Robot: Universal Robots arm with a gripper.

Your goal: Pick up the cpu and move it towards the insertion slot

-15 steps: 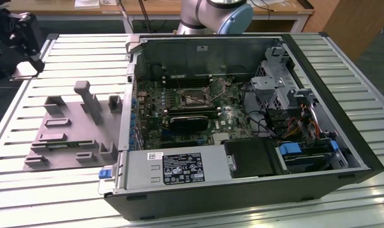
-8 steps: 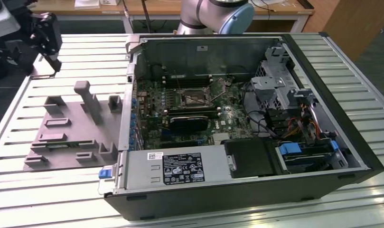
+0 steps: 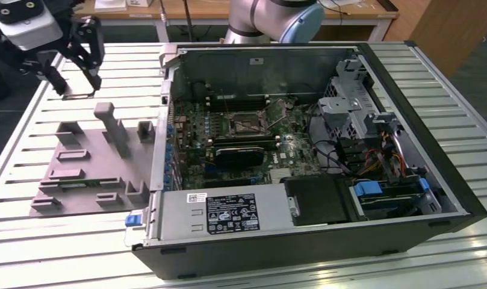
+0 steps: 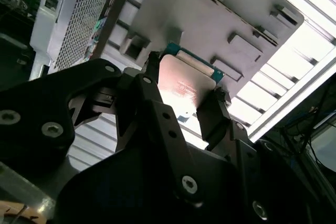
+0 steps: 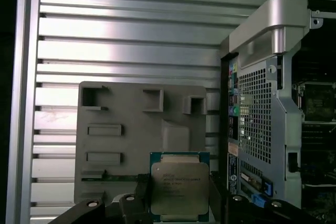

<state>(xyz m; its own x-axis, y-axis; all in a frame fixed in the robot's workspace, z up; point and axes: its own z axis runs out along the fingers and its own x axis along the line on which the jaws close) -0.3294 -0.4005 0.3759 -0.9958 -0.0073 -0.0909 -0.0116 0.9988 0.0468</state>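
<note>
First wrist view: my black gripper (image 5: 179,195) pinches the flat, silvery square cpu (image 5: 179,181) near the matte grey plate (image 5: 121,129).

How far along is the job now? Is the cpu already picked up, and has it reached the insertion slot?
Done: the cpu is picked up, clamped in the gripper, off the grey fixture plate. In hand: the carry; the gripper hangs over the table at the exterior view's left. Left: the insertion slot inside the open computer case is not yet reached.
</note>
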